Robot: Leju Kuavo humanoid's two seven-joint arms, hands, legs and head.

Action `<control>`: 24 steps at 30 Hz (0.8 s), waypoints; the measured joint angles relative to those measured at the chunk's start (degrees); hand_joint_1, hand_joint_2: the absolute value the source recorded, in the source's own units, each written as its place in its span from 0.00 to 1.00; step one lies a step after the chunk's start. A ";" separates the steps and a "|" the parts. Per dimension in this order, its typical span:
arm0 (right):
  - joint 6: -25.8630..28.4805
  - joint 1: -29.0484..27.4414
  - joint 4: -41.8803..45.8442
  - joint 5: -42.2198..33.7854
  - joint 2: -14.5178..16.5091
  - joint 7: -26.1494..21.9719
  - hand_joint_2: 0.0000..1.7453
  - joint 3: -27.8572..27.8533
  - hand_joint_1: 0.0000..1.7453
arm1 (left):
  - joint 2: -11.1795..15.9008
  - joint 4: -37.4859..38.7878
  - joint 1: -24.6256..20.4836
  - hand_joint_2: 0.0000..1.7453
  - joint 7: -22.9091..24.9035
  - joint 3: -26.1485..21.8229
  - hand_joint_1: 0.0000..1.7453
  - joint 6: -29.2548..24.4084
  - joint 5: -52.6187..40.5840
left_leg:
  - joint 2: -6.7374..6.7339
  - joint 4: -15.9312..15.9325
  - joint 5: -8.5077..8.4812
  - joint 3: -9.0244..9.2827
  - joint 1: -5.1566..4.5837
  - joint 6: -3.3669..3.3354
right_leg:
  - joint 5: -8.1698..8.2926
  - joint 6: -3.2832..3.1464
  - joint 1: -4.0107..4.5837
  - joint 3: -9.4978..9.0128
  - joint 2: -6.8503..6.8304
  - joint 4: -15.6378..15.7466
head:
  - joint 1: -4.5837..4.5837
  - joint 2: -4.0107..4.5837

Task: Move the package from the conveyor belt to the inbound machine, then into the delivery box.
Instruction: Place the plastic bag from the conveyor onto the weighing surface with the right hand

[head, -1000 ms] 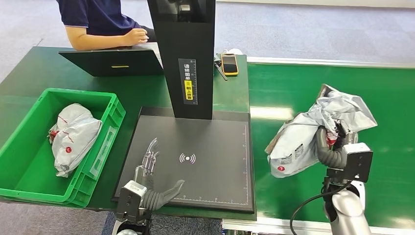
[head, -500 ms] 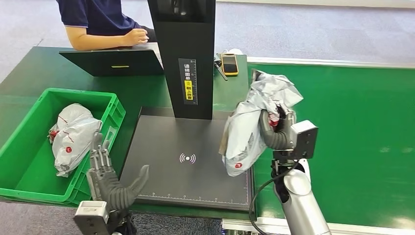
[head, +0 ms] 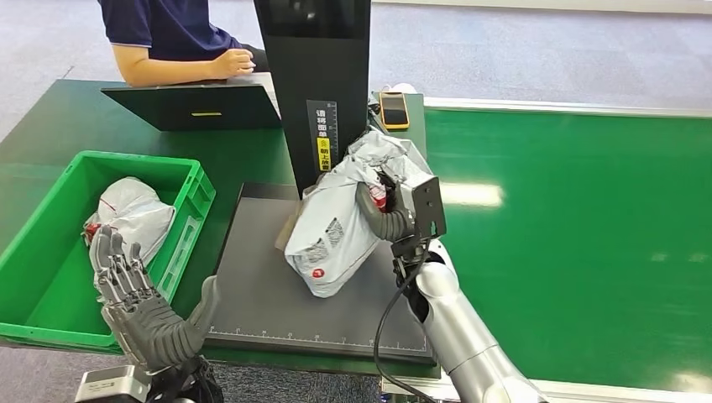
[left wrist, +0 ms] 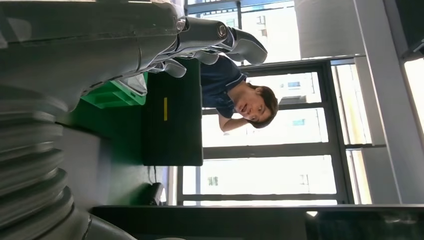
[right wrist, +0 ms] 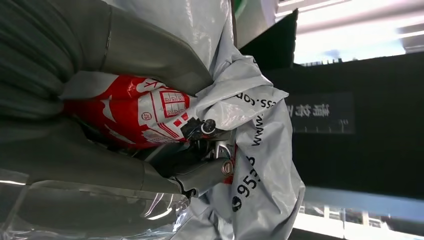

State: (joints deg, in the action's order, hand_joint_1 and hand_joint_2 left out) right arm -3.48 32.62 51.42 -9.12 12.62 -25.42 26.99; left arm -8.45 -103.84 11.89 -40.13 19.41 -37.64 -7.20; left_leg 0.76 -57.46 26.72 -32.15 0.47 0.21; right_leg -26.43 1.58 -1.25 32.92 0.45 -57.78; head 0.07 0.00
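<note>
- The right hand (head: pixel 382 210) grips a crumpled grey package (head: pixel 336 227), fingers (right wrist: pixel 200 172) closed into its red-printed folds.
- The package hangs above the black inbound machine plate (head: pixel 252 285), near its upright column (head: pixel 315 92); whether its lower end touches the plate is hard to tell.
- The left hand (head: pixel 143 315) is raised at the near left with fingers spread, holding nothing.
- The green delivery box (head: pixel 50 277) on the left holds another grey parcel (head: pixel 134 218).
- The green conveyor belt (head: pixel 588 235) lies to the right.
- A person (head: pixel 176 38) sits at the far side of the worktop (head: pixel 50 117).
</note>
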 joint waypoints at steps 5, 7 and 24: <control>-0.08 1.67 -5.02 -0.13 1.74 1.16 1.00 2.39 0.06 | 0.05 0.05 -0.67 1.00 0.00 -0.02 0.00 1.46 -0.40 | -0.01 0.00 0.00 0.00 0.00 0.00 | 0.00 0.00 0.00 0.01 0.01 0.00 | -0.01 0.00; -0.32 2.12 -6.83 -0.43 2.15 1.62 1.00 3.32 0.02 | 0.05 0.17 -0.94 1.00 0.00 -0.04 0.00 1.63 -0.51 | -0.01 0.00 0.00 -0.01 0.00 0.00 | 0.00 0.00 0.00 0.02 0.01 0.00 | -0.01 0.00; -5.04 3.87 -10.97 -6.09 1.35 3.40 1.00 3.66 0.00 | 0.12 1.26 -1.57 1.00 0.96 -0.51 0.00 4.01 -1.09 | -0.01 -0.04 0.00 0.01 0.00 0.00 | 0.00 0.00 0.00 0.04 0.01 0.02 | 0.00 0.00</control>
State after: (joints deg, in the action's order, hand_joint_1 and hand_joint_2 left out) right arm -8.52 36.49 40.45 -15.21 13.96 -22.02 30.65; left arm -8.33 -102.57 10.32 -39.17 18.90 -33.63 -8.29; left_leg 0.76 -57.51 26.72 -32.14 0.47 0.21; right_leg -26.43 1.58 -1.25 32.95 0.46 -57.76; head 0.07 0.00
